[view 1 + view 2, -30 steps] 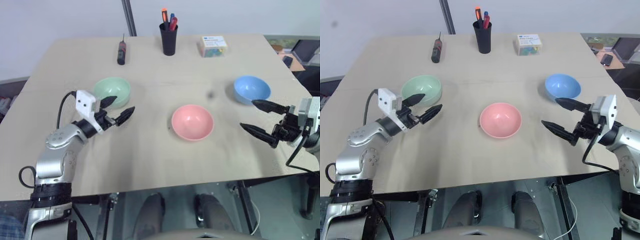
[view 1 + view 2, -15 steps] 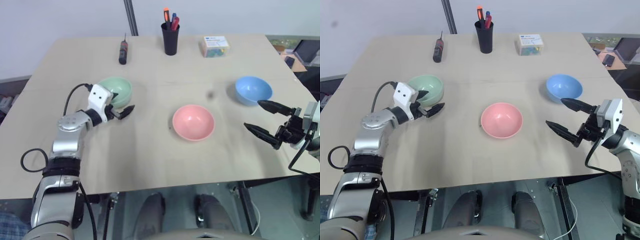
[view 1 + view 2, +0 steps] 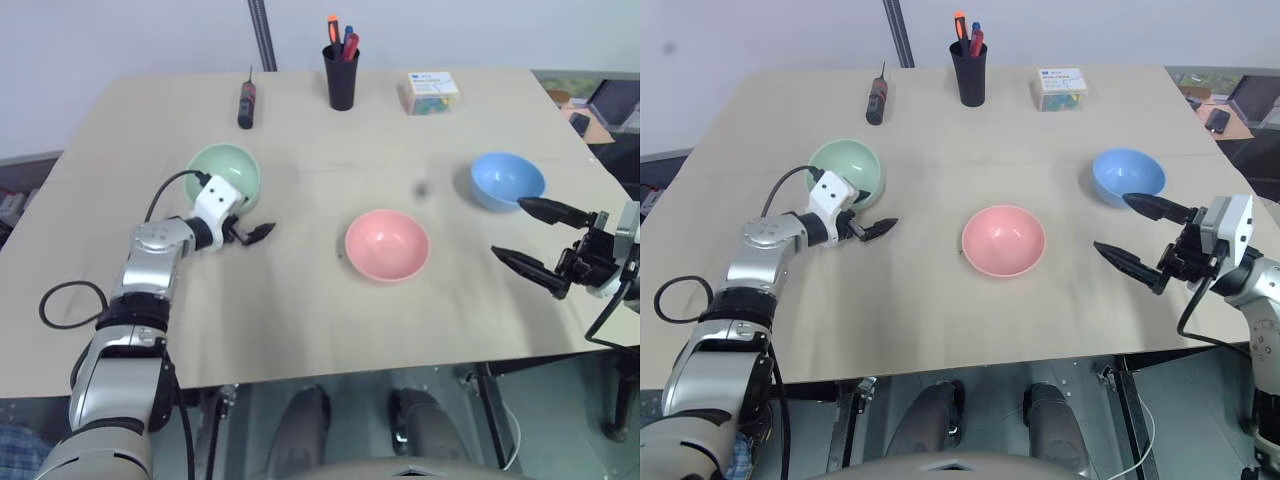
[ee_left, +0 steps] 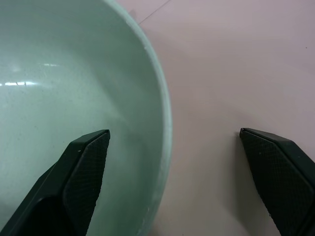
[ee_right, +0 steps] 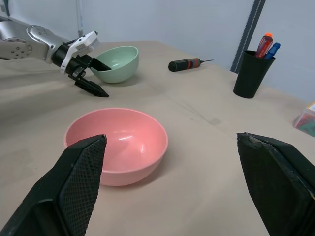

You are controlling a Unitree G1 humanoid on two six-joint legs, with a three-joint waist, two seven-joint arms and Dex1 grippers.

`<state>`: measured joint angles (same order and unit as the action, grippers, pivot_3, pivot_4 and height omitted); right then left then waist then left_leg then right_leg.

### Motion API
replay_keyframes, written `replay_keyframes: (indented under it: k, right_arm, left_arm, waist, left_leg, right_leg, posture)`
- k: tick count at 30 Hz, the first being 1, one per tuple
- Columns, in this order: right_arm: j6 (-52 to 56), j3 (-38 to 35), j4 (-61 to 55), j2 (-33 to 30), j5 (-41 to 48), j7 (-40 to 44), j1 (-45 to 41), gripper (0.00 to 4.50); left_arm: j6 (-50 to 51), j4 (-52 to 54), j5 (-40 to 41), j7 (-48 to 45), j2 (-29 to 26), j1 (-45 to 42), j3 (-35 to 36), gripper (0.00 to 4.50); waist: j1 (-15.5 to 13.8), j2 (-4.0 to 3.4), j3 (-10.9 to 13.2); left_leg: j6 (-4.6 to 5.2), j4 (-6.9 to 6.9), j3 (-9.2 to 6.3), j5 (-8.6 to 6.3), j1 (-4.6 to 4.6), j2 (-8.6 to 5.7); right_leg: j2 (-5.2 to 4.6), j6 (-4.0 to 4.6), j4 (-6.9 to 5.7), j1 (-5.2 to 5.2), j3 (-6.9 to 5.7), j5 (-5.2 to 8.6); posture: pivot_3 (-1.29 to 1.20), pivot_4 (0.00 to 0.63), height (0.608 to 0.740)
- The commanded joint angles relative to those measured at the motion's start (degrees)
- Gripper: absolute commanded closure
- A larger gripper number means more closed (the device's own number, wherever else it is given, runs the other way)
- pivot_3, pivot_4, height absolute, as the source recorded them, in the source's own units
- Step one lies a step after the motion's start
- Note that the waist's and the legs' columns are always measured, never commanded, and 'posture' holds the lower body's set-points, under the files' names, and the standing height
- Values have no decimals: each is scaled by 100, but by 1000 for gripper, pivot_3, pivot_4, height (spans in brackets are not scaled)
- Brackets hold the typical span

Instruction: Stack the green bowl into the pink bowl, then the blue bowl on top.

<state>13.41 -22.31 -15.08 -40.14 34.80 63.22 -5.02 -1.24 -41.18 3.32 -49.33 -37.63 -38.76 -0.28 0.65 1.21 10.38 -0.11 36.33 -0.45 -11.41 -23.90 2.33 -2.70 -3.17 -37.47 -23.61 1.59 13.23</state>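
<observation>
The left hand (image 3: 243,225) covers the green bowl's (image 3: 222,166) rim at 5 o'clock. The clear box's (image 3: 1059,87) contents are too small to tell.

Both head eyes look forward and down over the whole table (image 3: 300,300); the left wrist camera sits very close above the green bowl (image 4: 74,88) rim, while the right wrist camera looks level across the pink bowl (image 5: 118,142) (shared with both eyes)

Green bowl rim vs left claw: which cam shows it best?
Left wrist view: the green bowl rim passes between the open left claw, one finger inside, one outside. Head views show the bowl whole, with the claw at its near edge. Right wrist view shows both from the side, far off.
</observation>
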Motion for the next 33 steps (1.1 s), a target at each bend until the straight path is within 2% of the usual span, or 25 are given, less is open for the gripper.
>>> replay_keyframes:
  k: [1, 4, 6, 11, 13, 23, 33]
  right_arm:
    - [-113, -40, -201, -82, 134, 26, -29, 56]
    - [-128, -32, -191, -90, 129, 32, -36, 0]
    - [-131, -31, -202, -92, 136, 30, -25, 0]
    - [-158, -13, -202, -97, 134, 24, -9, 0]
    - [-172, -9, -188, -96, 129, 28, -9, 0]
    - [-256, 39, -152, -80, 110, 22, 16, 0]
    - [-361, 85, -45, -88, 78, 54, 2, 0]
  left_arm:
    - [-66, -118, -12, -144, -95, -138, 42, 0]
    - [-224, -81, -4, -200, -91, -117, 60, 755]
    - [-207, -39, 21, -226, -86, -90, 82, 1533]
    - [-225, -105, -8, -238, -79, -113, 66, 3871]
    - [-261, -150, -30, -229, -75, -156, 63, 4448]
    - [-240, 403, 80, -589, 31, -334, 19, 4448]
    - [79, 2694, 535, -1831, 169, -429, -527, 4448]
  waist:
    - [1, 0, 0]
    - [2, 0, 0]
    - [2, 0, 0]
    - [-1, 1, -1]
    - [-6, -8, -10]
    - [-18, -13, -13]
    - [18, -5, -8]
  left_leg:
    - [0, 0, 0, 0, 0, 0]
    - [0, 1, 0, 0, 0, 0]
    - [0, 1, 0, 0, 0, 0]
    - [0, 2, 0, 0, 0, 0]
    - [0, 3, 0, 0, 6, 0]
    - [0, 12, -1, 0, 8, -2]
    - [0, 13, -1, 0, 3, -2]
  right_leg:
    - [0, 0, -1, 0, 0, 0]
    - [0, -1, -3, 0, 0, 0]
    - [0, 0, -3, 0, 0, 0]
    - [0, 0, -6, 0, 0, 0]
    - [0, 0, -11, 2, 0, 0]
    - [-1, -6, -19, 6, 1, 3]
    - [0, 8, -18, 3, 2, -5]
  posture:
    - [0, 150, 740]
    - [0, 150, 740]
    - [0, 150, 740]
    - [0, 150, 740]
    - [0, 150, 740]
    - [0, 150, 740]
    - [0, 150, 740]
